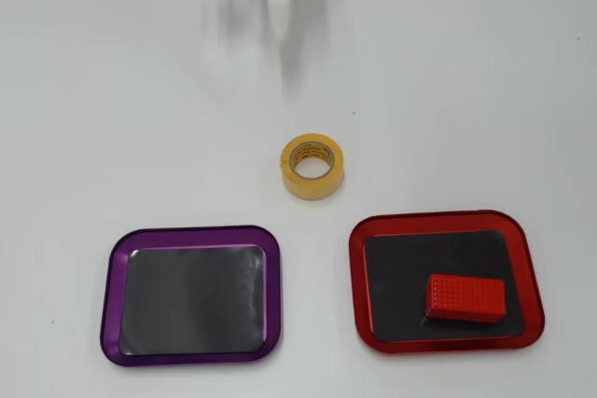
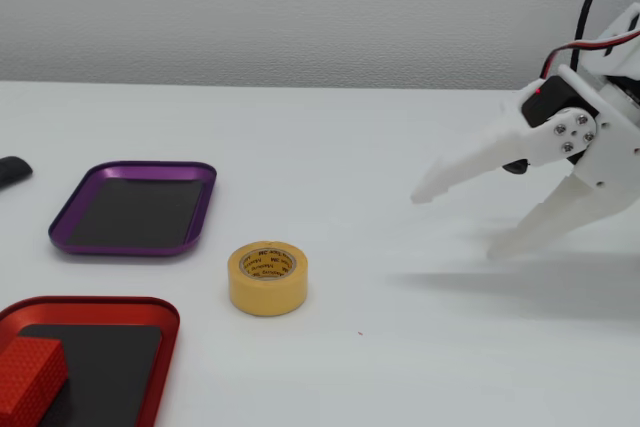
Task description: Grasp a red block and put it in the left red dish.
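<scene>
The red block (image 1: 465, 297) lies inside the red dish (image 1: 359, 277), in its lower right part in the overhead view. In the fixed view the block (image 2: 28, 377) sits in the dish (image 2: 100, 304) at the bottom left corner, partly cut off by the frame edge. My white gripper (image 2: 453, 224) is open and empty, hovering above the table far right of the dish, with its fingers pointing left and down. In the overhead view the gripper (image 1: 280, 34) shows only as a blurred white shape at the top centre.
A purple tray (image 1: 112, 295) (image 2: 70, 212) of the same shape lies empty beside the red dish. A yellow tape roll (image 1: 312, 188) (image 2: 268, 292) stands between the trays and the arm. A small black object (image 2: 10, 169) lies at the left edge of the fixed view.
</scene>
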### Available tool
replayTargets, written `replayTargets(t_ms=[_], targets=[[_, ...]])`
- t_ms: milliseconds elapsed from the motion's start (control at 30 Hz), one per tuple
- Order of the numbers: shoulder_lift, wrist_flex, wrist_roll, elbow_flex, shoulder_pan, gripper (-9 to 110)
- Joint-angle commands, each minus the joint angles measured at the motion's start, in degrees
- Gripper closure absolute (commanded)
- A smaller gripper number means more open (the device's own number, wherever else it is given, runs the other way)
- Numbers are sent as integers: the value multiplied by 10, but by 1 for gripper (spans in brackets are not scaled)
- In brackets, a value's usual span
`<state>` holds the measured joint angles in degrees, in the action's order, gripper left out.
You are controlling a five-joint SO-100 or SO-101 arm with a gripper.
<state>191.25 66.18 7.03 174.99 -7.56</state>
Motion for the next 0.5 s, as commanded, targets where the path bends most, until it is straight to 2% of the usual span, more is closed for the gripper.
replayTargets(t_ms=[0,333,467], targets=[[66,8,-16,7,13,75],[66,40,-13,4,14,77],[66,73,-14,4,39,95]])
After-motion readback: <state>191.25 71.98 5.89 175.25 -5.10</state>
